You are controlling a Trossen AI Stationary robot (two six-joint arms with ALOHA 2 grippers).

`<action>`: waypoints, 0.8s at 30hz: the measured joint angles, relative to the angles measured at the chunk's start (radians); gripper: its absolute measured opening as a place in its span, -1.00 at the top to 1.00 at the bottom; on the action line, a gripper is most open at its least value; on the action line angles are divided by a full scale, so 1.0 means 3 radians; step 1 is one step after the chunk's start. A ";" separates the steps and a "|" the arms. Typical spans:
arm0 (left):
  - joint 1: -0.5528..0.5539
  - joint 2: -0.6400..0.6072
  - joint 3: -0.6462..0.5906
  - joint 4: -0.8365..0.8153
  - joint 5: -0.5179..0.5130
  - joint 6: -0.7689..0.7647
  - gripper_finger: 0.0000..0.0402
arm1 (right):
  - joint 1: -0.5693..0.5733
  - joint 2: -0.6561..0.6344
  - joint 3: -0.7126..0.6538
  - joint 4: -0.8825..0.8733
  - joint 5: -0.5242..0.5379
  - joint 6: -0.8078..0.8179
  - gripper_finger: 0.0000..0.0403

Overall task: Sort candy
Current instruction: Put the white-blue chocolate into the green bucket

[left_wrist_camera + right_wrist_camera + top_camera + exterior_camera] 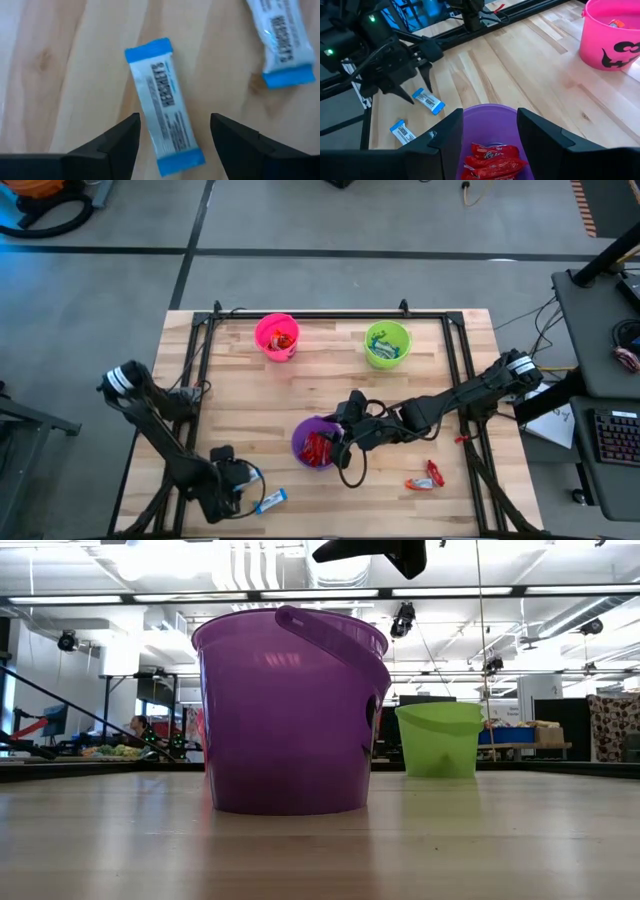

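Observation:
In the left wrist view a blue-and-white candy (164, 105) lies flat on the wood. My left gripper (175, 120) is open, with one finger on either side of the candy's near half and apart from it. A second blue-and-white candy (282, 40) lies beside it. In the high view my left gripper (235, 478) is near the table's front left, with two candies (270, 500) showing next to it. My right gripper (490, 114) is open and holds nothing. It hangs over the purple cup (492, 112), where red candies (492, 159) lie.
A pink cup (277, 337) and a green cup (387, 344) stand toward the far edge, each with candy inside. Red and orange candies (425, 478) lie on the table right of the purple cup (315, 442). Black frame rails run along the table's left, right and far sides.

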State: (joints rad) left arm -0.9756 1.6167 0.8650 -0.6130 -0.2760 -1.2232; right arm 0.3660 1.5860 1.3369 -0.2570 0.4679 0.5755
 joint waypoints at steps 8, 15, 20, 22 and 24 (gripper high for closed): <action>0.0000 0.0102 -0.0056 0.0002 -0.0044 -0.0117 -0.07 | -0.0001 0.0000 0.0000 0.0000 0.0009 0.0000 0.12; -0.0005 0.0189 -0.0074 0.0051 -0.0102 -0.0118 0.01 | -0.0017 0.0000 -0.0001 -0.0001 0.0011 0.0000 0.12; -0.0006 0.0192 -0.0075 0.0075 -0.0106 -0.0113 0.26 | -0.0029 0.0000 -0.0001 -0.0003 0.0013 -0.0002 0.12; -0.0006 0.0194 -0.0075 0.0087 -0.0104 -0.0111 0.41 | -0.0038 0.0000 -0.0001 -0.0005 0.0011 -0.0003 0.12; -0.0006 0.0188 -0.0075 0.0075 -0.0107 -0.0112 0.55 | -0.0048 0.0000 -0.0001 -0.0004 0.0012 -0.0005 0.12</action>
State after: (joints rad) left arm -0.9773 1.6732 0.8425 -0.5904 -0.3080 -1.2568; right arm 0.3518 1.5860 1.3365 -0.2581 0.4715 0.5739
